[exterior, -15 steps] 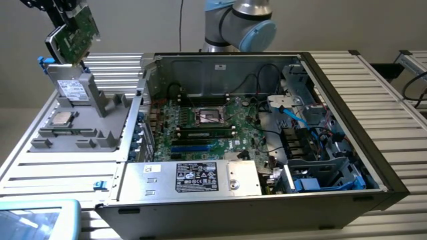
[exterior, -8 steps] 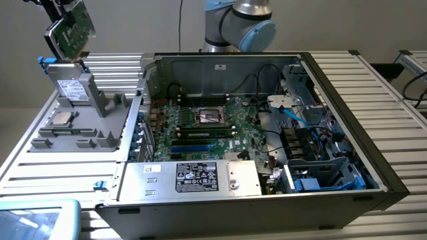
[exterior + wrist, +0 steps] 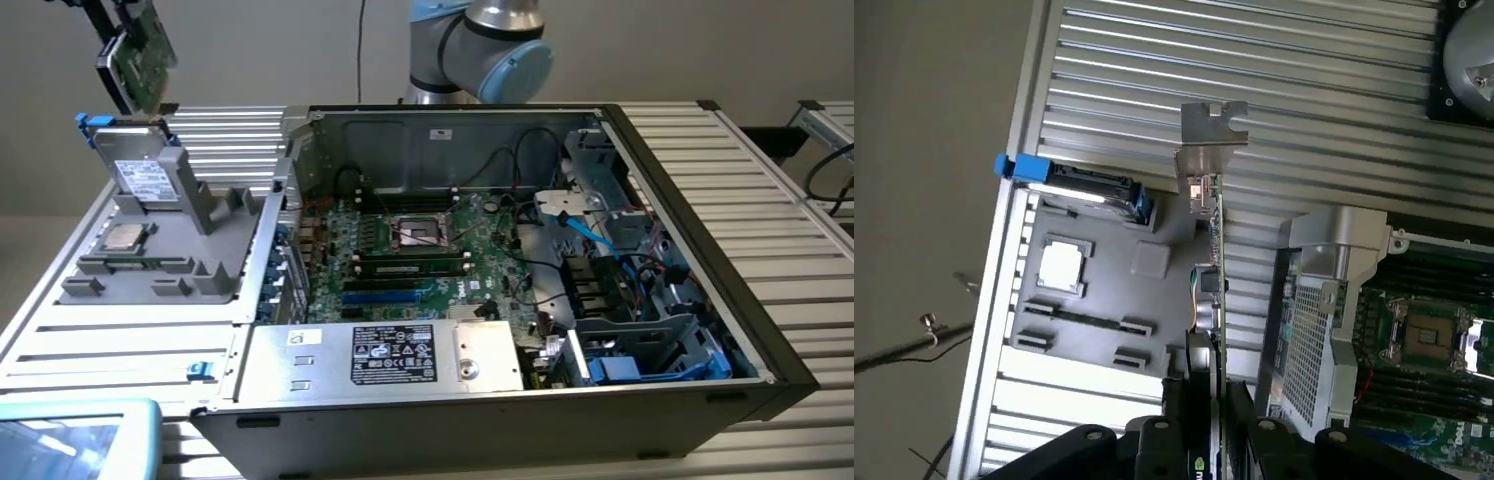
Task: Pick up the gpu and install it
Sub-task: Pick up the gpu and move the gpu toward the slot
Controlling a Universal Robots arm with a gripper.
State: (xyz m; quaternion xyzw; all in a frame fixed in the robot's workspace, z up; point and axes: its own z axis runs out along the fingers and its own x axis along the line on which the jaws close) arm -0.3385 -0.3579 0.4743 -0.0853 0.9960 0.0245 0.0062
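The gpu [image 3: 138, 52], a green card with a silver end bracket, hangs in the air at the top of the exterior view's left, above the grey parts holder [image 3: 200, 215]. My gripper [image 3: 110, 18] is shut on it from above. In the wrist view the gpu [image 3: 1211, 250] is seen edge-on, its bracket end pointing away from me. My gripper [image 3: 1209, 425] has a black finger [image 3: 1176, 400] on each side of the card. The open computer case [image 3: 667, 160] with its green motherboard [image 3: 400, 250] lies to the exterior view's right of the card.
On the grey holder sit a silver white-labelled drive [image 3: 140, 170] with blue tabs and a processor chip [image 3: 123, 238]. A power supply [image 3: 387, 355] fills the case's near corner, with cables and drive bays [image 3: 627, 300] on its right side. The arm's base [image 3: 481, 50] stands behind the case.
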